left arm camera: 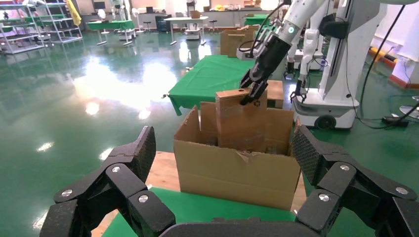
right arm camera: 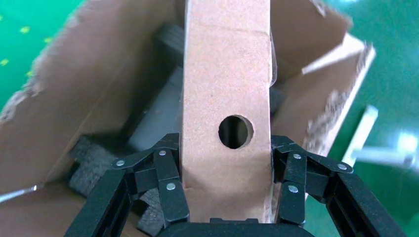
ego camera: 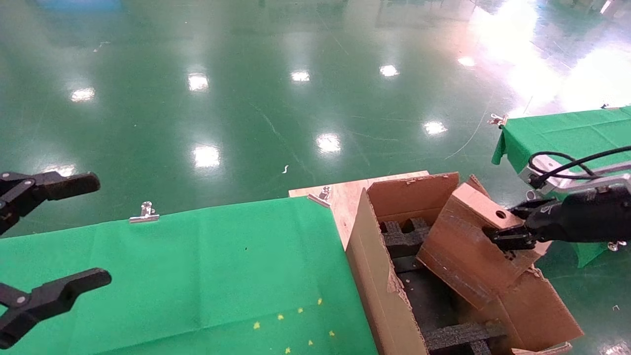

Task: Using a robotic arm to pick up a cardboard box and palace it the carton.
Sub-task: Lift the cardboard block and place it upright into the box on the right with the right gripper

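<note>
The right gripper (ego camera: 510,235) is pinching the small cardboard box (ego camera: 468,241) by its upper end, one finger pressed on each side face just beside the round hole (right arm camera: 235,132); the box is hanging tilted over the open carton (ego camera: 379,276), its lower end already dipping below the rim on the robot's right side, above the black foam inserts (ego camera: 402,236); whether that end is touching anything inside is hidden

The step in hand looks like the lowering itself; doing it well is mostly a matter of squaring the box up, since a tilted box is likely to catch a corner on the foam blocks or on the ragged right-hand flap (ego camera: 537,305); the arm should be bringing the box nearer upright, centring it over a gap between the foam pieces, and going down slowly; the fingers should be letting go only once the base seems seated, otherwise the box may be tipping against the wall

The left gripper (ego camera: 52,236) is parked with its fingers spread wide over the green-covered table (ego camera: 197,276), well apart from the carton
</note>
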{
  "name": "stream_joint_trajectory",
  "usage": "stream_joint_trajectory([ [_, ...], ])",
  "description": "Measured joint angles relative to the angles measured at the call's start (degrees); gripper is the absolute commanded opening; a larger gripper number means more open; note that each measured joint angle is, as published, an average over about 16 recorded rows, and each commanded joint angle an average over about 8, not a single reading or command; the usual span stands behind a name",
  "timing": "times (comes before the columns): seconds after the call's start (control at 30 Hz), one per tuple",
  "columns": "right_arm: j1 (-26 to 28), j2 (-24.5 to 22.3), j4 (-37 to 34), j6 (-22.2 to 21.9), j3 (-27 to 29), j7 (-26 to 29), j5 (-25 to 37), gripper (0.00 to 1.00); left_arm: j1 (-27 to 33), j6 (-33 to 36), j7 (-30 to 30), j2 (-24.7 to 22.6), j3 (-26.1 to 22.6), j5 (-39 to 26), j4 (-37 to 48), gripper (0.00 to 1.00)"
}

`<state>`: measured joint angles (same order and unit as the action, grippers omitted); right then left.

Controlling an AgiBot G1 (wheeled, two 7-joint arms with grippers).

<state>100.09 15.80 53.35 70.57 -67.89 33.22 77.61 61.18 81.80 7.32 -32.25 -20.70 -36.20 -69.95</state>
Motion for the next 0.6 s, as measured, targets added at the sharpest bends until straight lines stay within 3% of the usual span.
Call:
stream_joint_trajectory([
  [0.33,-4.1,-3.3,12.9,-12.0,-3.1,27.1,10.3,0.00,0.0,0.0,0.0,0.0,0.0,0.0,0.0,1.00],
  [0.6,-4.7,-3.4,20.2,-15.0,-5.0,44.4,22.0,0.00,0.0,0.0,0.0,0.0,0.0,0.0,0.0,1.00],
])
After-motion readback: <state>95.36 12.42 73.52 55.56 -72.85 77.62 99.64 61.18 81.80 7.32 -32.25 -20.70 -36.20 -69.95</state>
